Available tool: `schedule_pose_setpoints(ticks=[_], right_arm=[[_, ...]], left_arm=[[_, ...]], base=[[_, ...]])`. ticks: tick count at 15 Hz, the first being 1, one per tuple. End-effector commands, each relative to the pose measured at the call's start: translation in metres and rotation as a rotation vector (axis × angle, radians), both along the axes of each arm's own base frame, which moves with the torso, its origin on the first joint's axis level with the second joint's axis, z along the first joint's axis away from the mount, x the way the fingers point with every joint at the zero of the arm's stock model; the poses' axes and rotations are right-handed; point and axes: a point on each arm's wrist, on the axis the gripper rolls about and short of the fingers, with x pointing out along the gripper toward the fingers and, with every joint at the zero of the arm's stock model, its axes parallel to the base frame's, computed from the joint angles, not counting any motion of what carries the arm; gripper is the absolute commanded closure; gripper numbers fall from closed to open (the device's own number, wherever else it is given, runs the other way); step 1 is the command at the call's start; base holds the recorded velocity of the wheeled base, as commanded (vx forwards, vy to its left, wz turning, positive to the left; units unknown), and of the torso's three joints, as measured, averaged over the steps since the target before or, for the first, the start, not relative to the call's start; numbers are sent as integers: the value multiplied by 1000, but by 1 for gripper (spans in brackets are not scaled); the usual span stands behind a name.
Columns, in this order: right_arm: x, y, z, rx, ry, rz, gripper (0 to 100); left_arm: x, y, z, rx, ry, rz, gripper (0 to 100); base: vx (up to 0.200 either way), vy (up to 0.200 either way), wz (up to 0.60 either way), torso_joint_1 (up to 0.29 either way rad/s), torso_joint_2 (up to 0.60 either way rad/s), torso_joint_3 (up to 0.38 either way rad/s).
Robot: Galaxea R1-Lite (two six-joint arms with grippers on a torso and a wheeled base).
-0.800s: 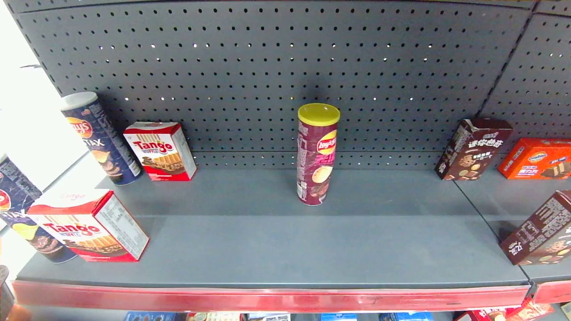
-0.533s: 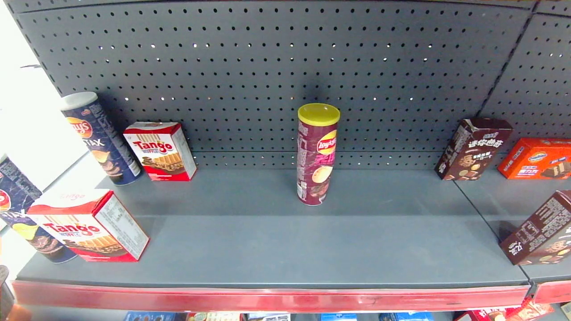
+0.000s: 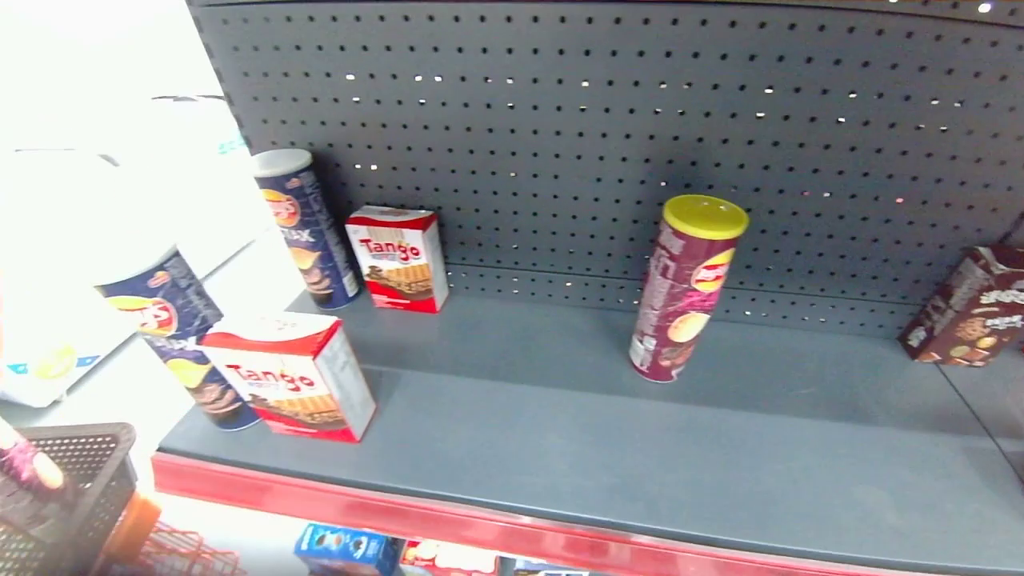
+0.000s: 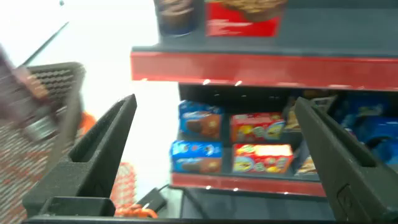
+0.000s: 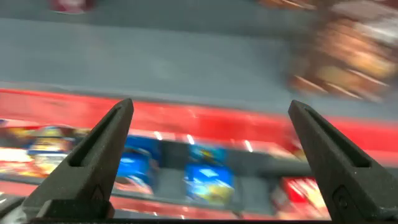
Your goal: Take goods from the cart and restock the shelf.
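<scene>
Held low before the red lip (image 3: 384, 508) of the shelf (image 3: 560, 432): left gripper (image 4: 214, 106) and right gripper (image 5: 211, 109), both empty, jaws wide apart. Probably best swung left to the black basket (image 3: 80, 456) close by and lowered squarely over the purplish item (image 3: 28, 468) inside, its axis too blurred to call. Farther back, mid-shelf, stood the purple can (image 3: 688, 292): upright, long axis vertical, yellow lid up.

A: Entry — what changed since earlier?

B: Head camera swung left. The purple can (image 3: 686, 290) now shows right of centre in frame — unmoved on the shelf (image 3: 560, 432). Newly in view, lower left: black basket (image 3: 88, 456).
</scene>
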Motion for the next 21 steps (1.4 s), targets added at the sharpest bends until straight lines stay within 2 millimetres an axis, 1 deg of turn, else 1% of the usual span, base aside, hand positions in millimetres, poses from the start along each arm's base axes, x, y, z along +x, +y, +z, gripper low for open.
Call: schedule_pose_setpoints(ticks=[1, 7, 21], right_arm=[[0, 0, 0, 0, 1, 0, 0], [0, 0, 0, 2, 1, 0, 0], [0, 0, 0, 0, 1, 0, 0]], left_arm=[[0, 0, 0, 0, 1, -2, 0], [0, 0, 0, 0, 1, 0, 0], [0, 0, 0, 6, 0, -19, 0]], base=[[0, 0, 600, 2, 2, -12], [0, 0, 600, 2, 2, 3], [0, 0, 0, 0, 0, 0]])
